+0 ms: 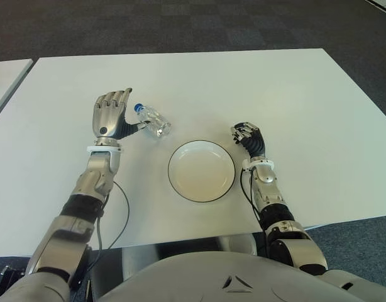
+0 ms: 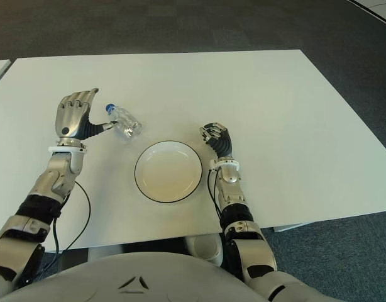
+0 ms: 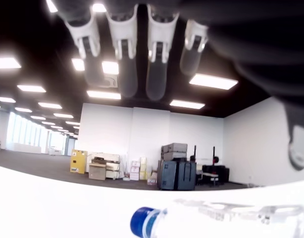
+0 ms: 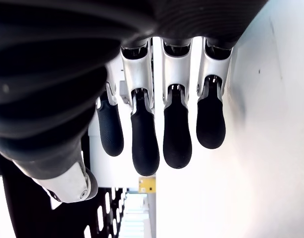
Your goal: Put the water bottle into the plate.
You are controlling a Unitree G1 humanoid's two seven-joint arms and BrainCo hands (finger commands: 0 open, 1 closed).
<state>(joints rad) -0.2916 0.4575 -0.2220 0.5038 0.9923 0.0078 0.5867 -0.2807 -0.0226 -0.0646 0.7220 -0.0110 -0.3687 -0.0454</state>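
A clear water bottle [image 1: 153, 121] with a blue cap [image 1: 138, 107] lies on its side on the white table [image 1: 243, 88], up and left of the plate. The white plate [image 1: 201, 171] with a dark rim sits at the table's middle front with nothing in it. My left hand [image 1: 112, 114] stands just left of the bottle, fingers straight and open, thumb reaching toward the bottle's side. The left wrist view shows the bottle [image 3: 226, 218] lying below the spread fingers [image 3: 125, 54], not grasped. My right hand [image 1: 246, 134] shows right of the plate, fingers curled, holding nothing.
The table's front edge runs close to my body. Another white table's corner [image 1: 4, 78] shows at the far left. Dark carpet [image 1: 180, 25] lies beyond the table's far edge.
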